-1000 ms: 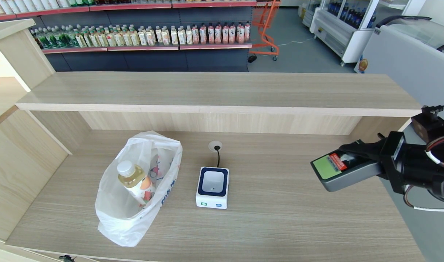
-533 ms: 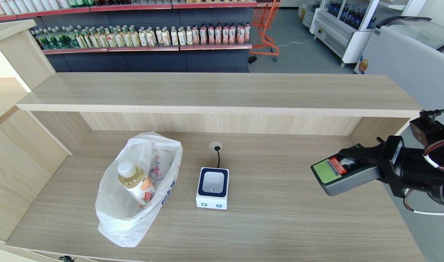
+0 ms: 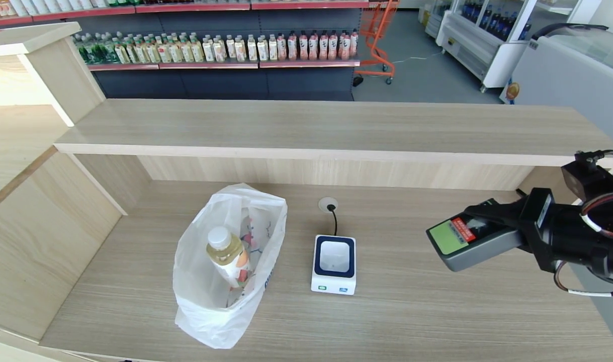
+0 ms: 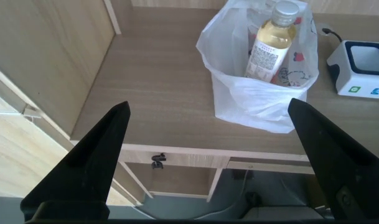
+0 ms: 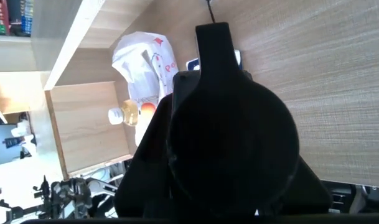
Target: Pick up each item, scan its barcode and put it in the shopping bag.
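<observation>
white shopping bag (image 3: 205,322) holds a tilted bottle (image 3: 226,253).

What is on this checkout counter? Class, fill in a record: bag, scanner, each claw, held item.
Bag: white shopping bag stands open on the counter, bottle leaning inside.
Scanner: scanner beside the bag, on the robot's right of it, window up.
Right claw: right claw shut on a grey box with a green end, above the counter, right of the scanner.
Left claw: left claw open, empty, near the counter's front edge.
</observation>
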Robot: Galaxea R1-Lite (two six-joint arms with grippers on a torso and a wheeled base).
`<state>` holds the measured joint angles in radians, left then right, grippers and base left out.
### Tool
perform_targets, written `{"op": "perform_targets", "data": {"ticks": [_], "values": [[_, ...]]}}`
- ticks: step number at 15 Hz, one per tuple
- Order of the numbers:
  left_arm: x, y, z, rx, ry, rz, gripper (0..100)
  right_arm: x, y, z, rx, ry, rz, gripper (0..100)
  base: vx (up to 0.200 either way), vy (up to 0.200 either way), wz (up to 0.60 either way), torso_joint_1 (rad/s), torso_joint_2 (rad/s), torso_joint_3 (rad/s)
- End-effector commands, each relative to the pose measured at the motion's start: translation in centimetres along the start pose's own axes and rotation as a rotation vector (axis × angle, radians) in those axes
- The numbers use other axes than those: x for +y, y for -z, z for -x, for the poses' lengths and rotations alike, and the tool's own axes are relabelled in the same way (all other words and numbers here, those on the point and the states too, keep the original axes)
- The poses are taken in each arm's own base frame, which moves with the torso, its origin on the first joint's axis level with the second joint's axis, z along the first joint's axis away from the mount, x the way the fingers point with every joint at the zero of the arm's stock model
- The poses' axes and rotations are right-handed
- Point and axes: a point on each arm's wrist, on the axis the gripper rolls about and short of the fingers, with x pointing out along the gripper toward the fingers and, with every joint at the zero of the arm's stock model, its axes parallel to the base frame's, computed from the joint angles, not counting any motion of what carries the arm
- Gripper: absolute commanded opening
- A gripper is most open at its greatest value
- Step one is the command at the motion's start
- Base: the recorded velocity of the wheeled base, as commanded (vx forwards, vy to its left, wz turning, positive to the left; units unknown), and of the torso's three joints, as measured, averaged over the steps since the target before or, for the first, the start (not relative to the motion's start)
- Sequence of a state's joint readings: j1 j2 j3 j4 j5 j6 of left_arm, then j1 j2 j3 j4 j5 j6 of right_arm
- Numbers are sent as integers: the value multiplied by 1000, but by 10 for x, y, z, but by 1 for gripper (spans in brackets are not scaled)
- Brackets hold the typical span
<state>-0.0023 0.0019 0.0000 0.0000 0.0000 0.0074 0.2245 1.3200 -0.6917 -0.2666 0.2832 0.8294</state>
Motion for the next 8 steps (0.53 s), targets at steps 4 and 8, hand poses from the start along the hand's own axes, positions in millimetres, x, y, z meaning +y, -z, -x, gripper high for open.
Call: {"op": "perform_targets", "data": {"ticks": [4, 8], "values": [[0, 0, 0, 0, -1, 1, 100, -1, 2, -1, 10, 4, 37, 0, 0, 200, 0, 1, 1, 2], [0, 0, 0, 0, -1, 3, 100, -13, 8, -15, 89, 81, 130, 0, 0, 100, 0, 0, -4, 4]]}}
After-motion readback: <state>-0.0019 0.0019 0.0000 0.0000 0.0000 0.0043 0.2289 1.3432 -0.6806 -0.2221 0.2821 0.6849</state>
